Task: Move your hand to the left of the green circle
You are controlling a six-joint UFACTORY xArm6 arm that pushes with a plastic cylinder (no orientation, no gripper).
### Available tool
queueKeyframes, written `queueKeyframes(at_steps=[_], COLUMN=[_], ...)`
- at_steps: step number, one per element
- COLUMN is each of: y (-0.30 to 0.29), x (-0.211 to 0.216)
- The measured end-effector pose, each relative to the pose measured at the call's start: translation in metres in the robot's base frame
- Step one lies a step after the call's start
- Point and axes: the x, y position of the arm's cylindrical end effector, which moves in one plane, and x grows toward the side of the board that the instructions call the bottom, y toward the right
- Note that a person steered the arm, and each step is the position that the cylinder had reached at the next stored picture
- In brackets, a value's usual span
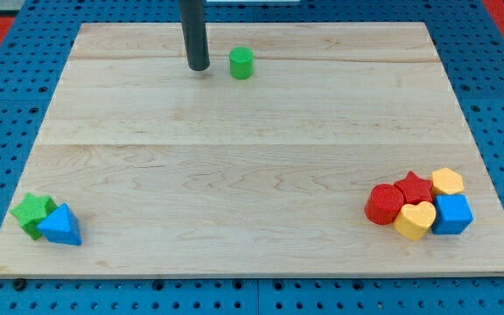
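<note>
Just tip (pixel 199 67) left of green circle (pixel 241 63), other blocks far off.

The green circle (pixel 241 63) (a short upright cylinder) stands near the board's top edge, left of centre.

My tip (pixel 199 67) rests on the board (rod standing upright).

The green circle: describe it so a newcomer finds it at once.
On the wooden board, look near the view's top edge, left of centre. The green circle stands alone just right of my tip; the other green block, a star, sits bottom left.
</note>
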Motion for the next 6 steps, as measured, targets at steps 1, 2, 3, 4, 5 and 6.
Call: queueKeyframes(at_steps=[1, 2, 3, 4, 5, 6], y=[0.0000, 0.0000, 0.0000, 0.0000, 0.0000, 0.0000], x=[0.0025, 0.0043, 0.0059, 0.0060, 0.0060, 0.0063])
